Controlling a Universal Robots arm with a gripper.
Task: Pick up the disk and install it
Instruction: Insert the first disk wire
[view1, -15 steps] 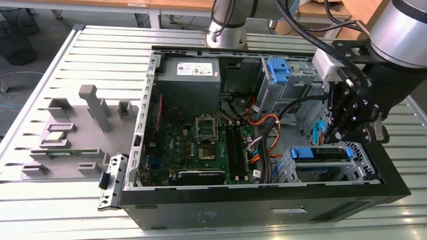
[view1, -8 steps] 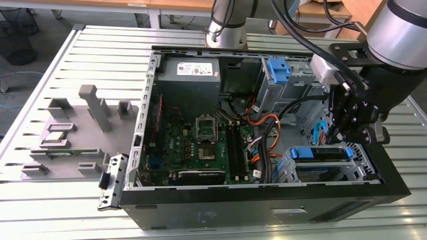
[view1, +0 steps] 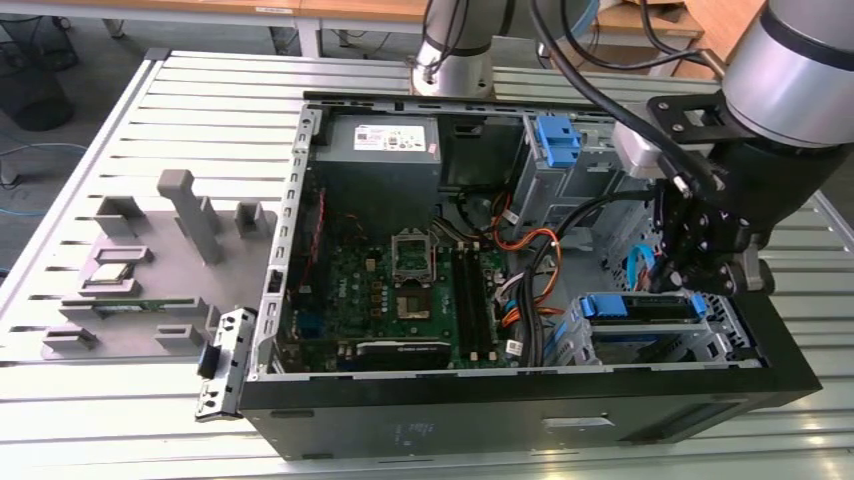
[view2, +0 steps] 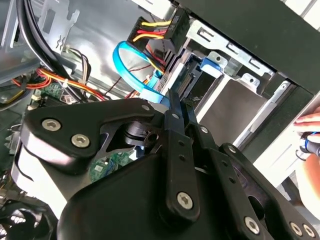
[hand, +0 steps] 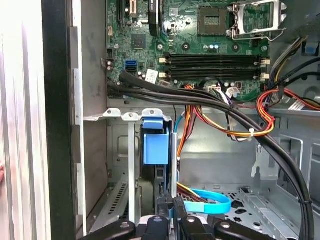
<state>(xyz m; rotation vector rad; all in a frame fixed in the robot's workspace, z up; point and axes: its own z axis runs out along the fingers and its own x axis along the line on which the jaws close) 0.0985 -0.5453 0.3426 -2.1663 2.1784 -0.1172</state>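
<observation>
- Black metal gripper (view2: 180, 97) with bolted linkage arms closest to the lens in both wrist views (hand: 172, 202); jaws drawn narrow, almost together, nothing seen clamped between them.
- Fingertips at the exposed edge of the silver hard disk with blue plastic side rails (hand: 156, 145); contact or a slight gap cannot be told.
- Disk found seated edge-on in the metal drive bay at a corner of the open black computer case (view1: 534, 430), blue rail tab (view2: 207, 66) outward; in the exterior view, disk (view1: 641, 305) in the bay on the exterior view's right, directly beneath the gripper (view1: 681, 280).
- No label face of the disk exposed; no writing legible on it.
- Light-blue flat data cable (view2: 125, 60) looped just beside the fingertips, arching up off the case floor (hand: 210, 202).
- Thick black cable bundle (hand: 200, 97) and orange, red and yellow wires (hand: 230, 127) routed between bay and green motherboard (hand: 210, 55).
- Small white sticker (hand: 151, 76) on the motherboard; print too small to read.
- Grey power-supply box (view1: 380, 140) at the far end of the case, white sticker on top, text not legible.
- Bare blue plastic bracket (view1: 554, 135) mounted just beside that box.
- Case lying on its side on a grey slatted metal table (view1: 134, 400); grey moulded parts fixture (view1: 147, 260) on the exterior view's left, well apart from the case.
- Part of a person's hand (view2: 310, 135) noted outside the case wall.
</observation>
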